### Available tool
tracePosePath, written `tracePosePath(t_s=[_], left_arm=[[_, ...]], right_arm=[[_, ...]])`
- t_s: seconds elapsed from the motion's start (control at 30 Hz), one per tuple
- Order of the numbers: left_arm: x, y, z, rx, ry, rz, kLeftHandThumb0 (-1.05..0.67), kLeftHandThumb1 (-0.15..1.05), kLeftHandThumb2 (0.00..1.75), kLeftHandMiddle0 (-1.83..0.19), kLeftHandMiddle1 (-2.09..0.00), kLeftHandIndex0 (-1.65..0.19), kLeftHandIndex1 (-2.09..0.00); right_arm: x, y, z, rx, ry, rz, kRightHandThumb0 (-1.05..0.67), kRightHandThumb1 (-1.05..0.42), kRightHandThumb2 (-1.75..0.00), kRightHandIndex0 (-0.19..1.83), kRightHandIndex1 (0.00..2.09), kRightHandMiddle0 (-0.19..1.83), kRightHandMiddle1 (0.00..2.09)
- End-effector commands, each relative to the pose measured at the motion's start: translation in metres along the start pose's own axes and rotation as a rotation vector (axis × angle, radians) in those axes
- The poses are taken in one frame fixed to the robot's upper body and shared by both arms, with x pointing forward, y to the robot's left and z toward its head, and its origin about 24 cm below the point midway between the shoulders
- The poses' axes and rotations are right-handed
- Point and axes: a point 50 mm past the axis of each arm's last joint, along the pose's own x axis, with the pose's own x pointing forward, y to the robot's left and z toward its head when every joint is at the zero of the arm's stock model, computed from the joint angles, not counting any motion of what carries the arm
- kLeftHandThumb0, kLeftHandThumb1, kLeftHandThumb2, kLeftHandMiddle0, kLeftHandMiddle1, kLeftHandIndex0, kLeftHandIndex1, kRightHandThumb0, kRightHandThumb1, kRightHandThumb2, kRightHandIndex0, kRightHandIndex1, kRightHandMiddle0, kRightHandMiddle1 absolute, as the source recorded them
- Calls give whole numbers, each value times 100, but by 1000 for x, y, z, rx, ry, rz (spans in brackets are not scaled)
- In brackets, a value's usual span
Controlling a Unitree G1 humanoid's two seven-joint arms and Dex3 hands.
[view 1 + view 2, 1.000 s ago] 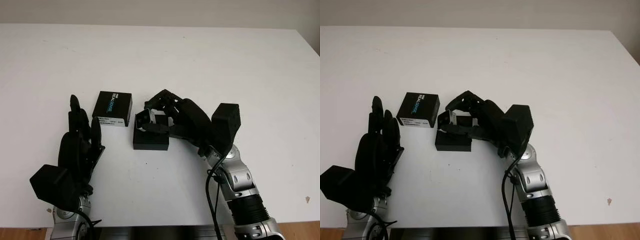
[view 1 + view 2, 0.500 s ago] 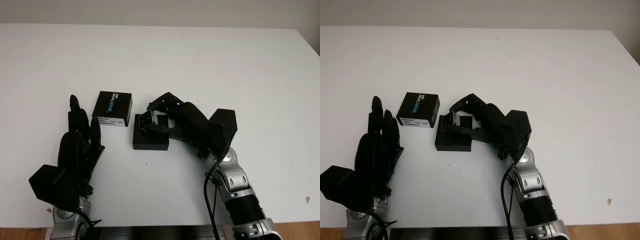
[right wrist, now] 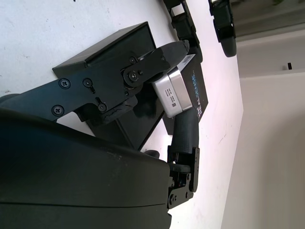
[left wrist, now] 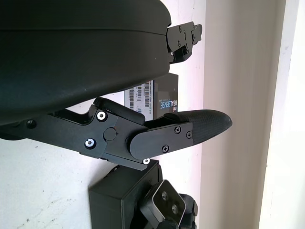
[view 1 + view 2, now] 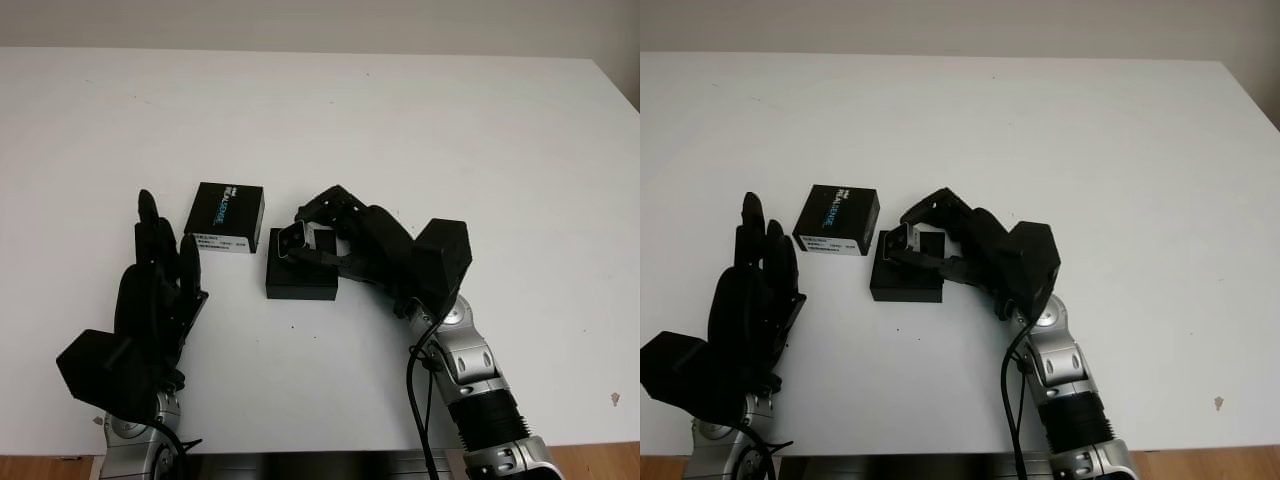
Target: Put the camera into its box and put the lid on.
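The open black box (image 5: 300, 278) sits on the white table (image 5: 400, 120) near its middle. My right hand (image 5: 335, 235) is shut on the small silver camera (image 5: 292, 240) and holds it just above the box's far edge; the camera (image 3: 175, 93) shows pinched between the black fingers (image 3: 157, 59). The black lid (image 5: 229, 217), printed with a logo and a white label, lies flat just left of the box. My left hand (image 5: 160, 270) is open, at the near left of the lid. The lid (image 4: 157, 98) and the box (image 4: 124, 198) appear past the left fingers (image 4: 190, 129).
A wide white tabletop stretches behind and to the right of the box. The table's near edge (image 5: 320, 452) runs under both forearms. A small dark speck (image 5: 291, 326) marks the surface in front of the box.
The right hand has sunk a little toward the box with the camera, its wrist dropping lower and nearer. The left hand, the lid and the box have stayed put.
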Motion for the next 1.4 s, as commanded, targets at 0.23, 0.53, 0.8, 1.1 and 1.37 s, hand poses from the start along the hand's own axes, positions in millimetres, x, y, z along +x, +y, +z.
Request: tracePosePath(t_s=[0.23, 0.53, 0.8, 1.1, 1.37], left_arm=[[-1, 0, 1, -7, -7, 0, -67, 105, 59, 19, -3, 19, -2], [-1, 0, 1, -5, -4, 3, -67, 105, 60, 19, -3, 19, -1], [-1, 1, 1, 1, -6, -1, -67, 105, 60, 19, -1, 19, 0], [-2, 2, 1, -6, -9, -1, -67, 105, 60, 19, -1, 19, -1], [-3, 4, 2, 7, -17, -2, -66, 105, 61, 19, -2, 19, -1]], right_arm=[[-3, 7, -2, 0, 19, 24, -46, -103, -5, -19, 96, 18, 182], [-4, 10, -4, 4, 28, 24, -45, -103, -5, -19, 99, 18, 183], [-4, 11, -6, 7, 44, 29, -45, -103, -5, -19, 98, 18, 184], [-8, 12, -2, -368, -45, -10, -48, -104, -5, -19, 101, 17, 181], [-21, 12, 21, -653, -181, -64, -51, -97, -5, -15, 44, -9, 113]])
